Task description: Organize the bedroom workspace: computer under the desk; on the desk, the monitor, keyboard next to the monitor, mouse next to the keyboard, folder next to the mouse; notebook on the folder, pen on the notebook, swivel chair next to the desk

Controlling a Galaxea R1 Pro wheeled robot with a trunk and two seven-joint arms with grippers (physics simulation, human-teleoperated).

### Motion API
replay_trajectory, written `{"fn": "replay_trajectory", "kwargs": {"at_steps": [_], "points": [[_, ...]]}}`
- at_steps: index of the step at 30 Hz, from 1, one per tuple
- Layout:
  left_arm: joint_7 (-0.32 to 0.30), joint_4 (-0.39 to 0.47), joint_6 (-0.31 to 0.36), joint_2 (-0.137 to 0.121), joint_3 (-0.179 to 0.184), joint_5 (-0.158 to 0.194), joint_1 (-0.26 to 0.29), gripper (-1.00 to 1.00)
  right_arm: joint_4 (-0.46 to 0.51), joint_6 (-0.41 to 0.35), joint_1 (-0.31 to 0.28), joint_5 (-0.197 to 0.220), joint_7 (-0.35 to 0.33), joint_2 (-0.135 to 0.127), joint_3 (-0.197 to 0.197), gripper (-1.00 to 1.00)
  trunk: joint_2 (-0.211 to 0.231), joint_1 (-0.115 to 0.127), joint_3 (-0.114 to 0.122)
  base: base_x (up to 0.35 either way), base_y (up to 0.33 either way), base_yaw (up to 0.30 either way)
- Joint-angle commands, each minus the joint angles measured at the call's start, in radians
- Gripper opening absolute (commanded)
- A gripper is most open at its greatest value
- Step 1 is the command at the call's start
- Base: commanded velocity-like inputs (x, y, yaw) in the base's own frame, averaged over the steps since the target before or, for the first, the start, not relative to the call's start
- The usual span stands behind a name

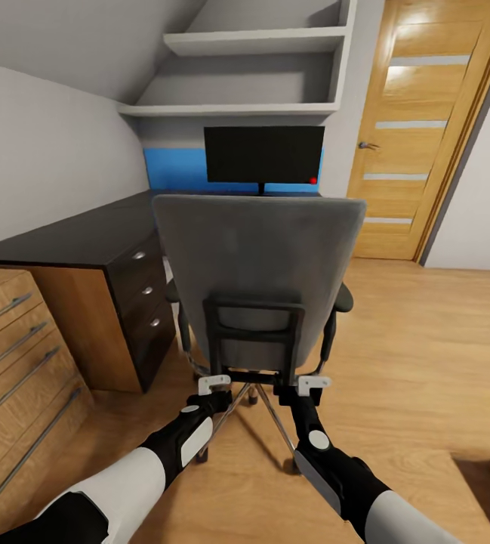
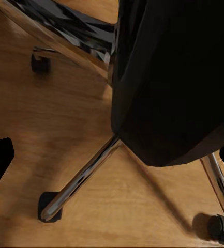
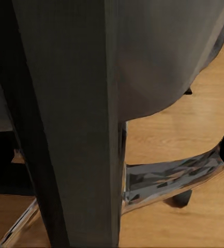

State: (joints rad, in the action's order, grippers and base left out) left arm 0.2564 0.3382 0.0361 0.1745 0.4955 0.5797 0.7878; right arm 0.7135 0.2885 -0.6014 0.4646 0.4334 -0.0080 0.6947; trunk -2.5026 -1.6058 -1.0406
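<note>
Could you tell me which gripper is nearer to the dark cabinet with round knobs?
The left gripper. It sits at the grey upholstered swivel chair's lower back on the side toward the dark cabinet; the right gripper is on the chair's far side.

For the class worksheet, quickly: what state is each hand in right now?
Left hand: at the chair's lower back; open or closed cannot be told.
Right hand: same, cannot be told.

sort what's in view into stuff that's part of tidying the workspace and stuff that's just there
Part of the job:
swivel chair, its back to the camera
monitor, standing on the desk
desk, black top
left gripper and right gripper, at the chair's lower back

Just there:
wooden drawer chest
dark cabinet under the desk
door
wall shelves
</note>
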Motion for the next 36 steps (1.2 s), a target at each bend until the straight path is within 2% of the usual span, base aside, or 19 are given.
{"fn": "replay_trajectory", "kwargs": {"at_steps": [1, 30, 36], "points": [[0.007, 0.001, 0.003, 0.0, 0.005, 0.002, 0.001, 1.0, 0.0, 0.008, -0.001, 0.011, 0.005, -0.001, 0.006, 1.0, 0.0, 0.0, -0.001, 0.161, -0.118, 0.017], [0.007, -0.008, 0.002, 0.0, 0.005, 0.001, 0.001, 1.0, 0.001, 0.008, -0.001, 0.009, 0.006, -0.003, 0.006, 1.0, 0.0, 0.0, -0.001, 0.153, -0.114, 0.001], [0.007, -0.008, 0.001, 0.0, 0.005, 0.002, 0.001, 1.0, 0.001, 0.008, -0.001, -0.015, 0.007, -0.002, 0.006, 1.0, 0.0, 0.0, -0.001, 0.245, -0.017, 0.0]]}}
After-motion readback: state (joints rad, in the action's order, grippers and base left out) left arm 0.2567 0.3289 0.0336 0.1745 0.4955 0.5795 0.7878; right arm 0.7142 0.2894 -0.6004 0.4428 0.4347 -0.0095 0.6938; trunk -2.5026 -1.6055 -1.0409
